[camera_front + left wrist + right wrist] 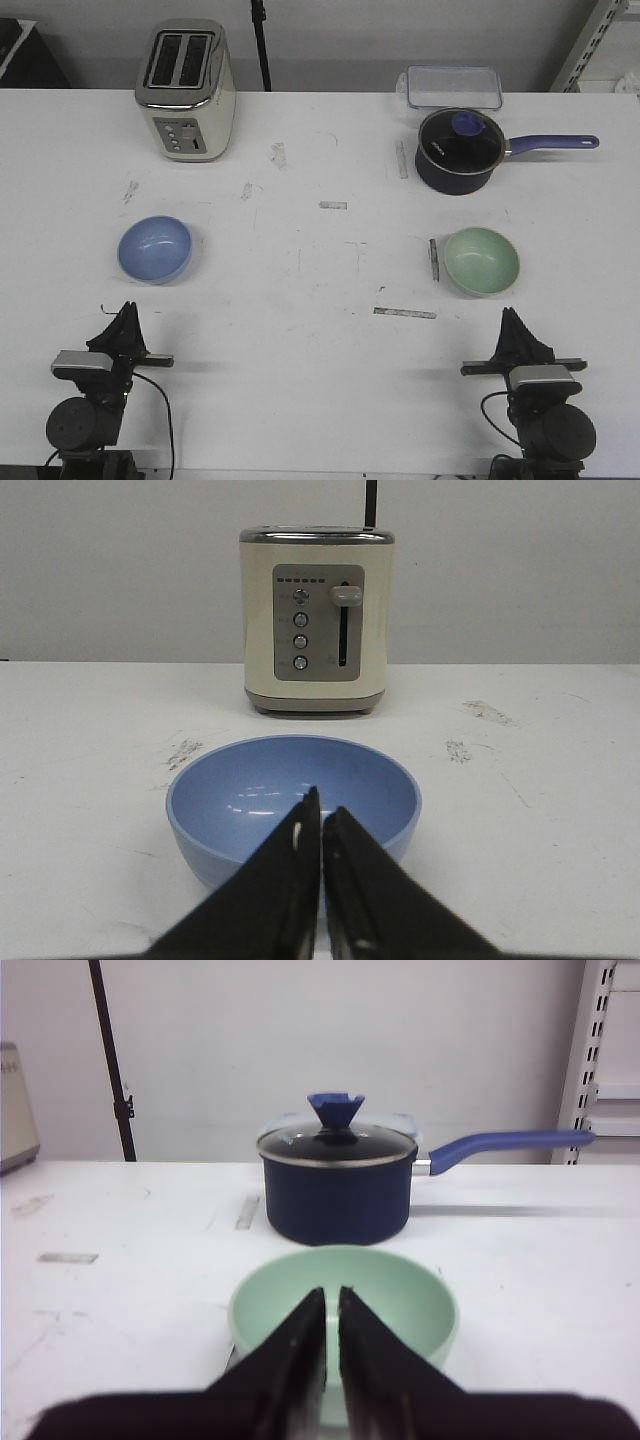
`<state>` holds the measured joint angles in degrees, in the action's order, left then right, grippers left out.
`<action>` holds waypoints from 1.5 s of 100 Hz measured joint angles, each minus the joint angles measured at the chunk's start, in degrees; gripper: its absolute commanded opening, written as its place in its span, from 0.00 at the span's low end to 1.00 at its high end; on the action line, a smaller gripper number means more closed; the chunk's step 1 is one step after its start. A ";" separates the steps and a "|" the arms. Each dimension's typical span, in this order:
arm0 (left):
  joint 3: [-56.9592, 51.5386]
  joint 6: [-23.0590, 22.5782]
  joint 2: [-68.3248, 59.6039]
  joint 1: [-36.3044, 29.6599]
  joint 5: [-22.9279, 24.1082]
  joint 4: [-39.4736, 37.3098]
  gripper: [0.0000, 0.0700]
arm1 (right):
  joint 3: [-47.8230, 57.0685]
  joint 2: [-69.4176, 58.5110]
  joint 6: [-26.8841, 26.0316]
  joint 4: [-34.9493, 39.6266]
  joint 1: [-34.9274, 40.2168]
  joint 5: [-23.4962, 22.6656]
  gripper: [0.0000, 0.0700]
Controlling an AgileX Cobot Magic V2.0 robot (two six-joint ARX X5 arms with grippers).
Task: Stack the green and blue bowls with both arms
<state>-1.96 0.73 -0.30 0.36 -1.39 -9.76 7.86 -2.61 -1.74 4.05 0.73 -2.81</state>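
Front view: white desk (320,290), both arms parked at its near edge, nothing lifted yet.
Toaster: cream toaster (186,92) stands at the far edge, left of centre, beyond the blue bowl.
Saucepan: navy lidded saucepan (460,150) sits toward the far right, handle pointing at the right edge, a clear lidded container (453,87) behind it.
Blue bowl: blue bowl (155,250) rests upright on the left half of the desk, straight ahead of the left gripper (124,315) and apart from it.
Green bowl: green bowl (481,261) rests upright on the right half, ahead of the right gripper (513,320) and slightly inward, well apart from the blue one.
Key relation: each bowl lies directly in front of its own arm, so each arm is nearer one bowl; stacking looks to need one carried across the middle.
Arm pose: both arms folded low, wrists level, fingers aimed at the far edge.
Left gripper state: fingers pressed together, holding nothing.
Right gripper state: fingers nearly touching, holding nothing.
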 measured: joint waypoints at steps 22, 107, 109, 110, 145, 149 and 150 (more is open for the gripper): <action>0.00 0.02 0.00 0.00 0.00 0.00 0.00 | 7.08 -9.88 0.00 1.95 0.00 0.02 0.02; 0.00 0.02 0.00 0.00 0.00 0.02 0.00 | 55.69 -63.06 -0.09 24.35 -3.58 -0.42 0.02; 0.00 0.02 0.00 0.00 0.00 0.00 0.00 | 56.94 -64.02 -0.24 25.51 -4.15 -0.42 0.02; 0.00 0.02 0.00 0.00 0.00 0.00 0.00 | 57.59 -64.50 -0.31 26.16 -4.46 -0.42 0.02; 0.00 0.02 0.00 0.00 0.00 0.00 0.00 | 71.69 -76.13 -3.74 46.05 -13.75 -4.66 0.04; 0.00 0.02 0.00 0.00 0.00 0.00 0.00 | 71.71 -76.54 -4.24 47.23 -14.43 -6.86 0.10; 0.00 0.02 0.00 0.00 0.00 0.02 0.00 | 71.71 -76.67 -4.37 47.54 -14.62 -7.54 0.12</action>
<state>-1.96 0.75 -0.30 0.36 -1.39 -9.74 79.57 -79.29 -6.11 51.59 -13.89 -10.35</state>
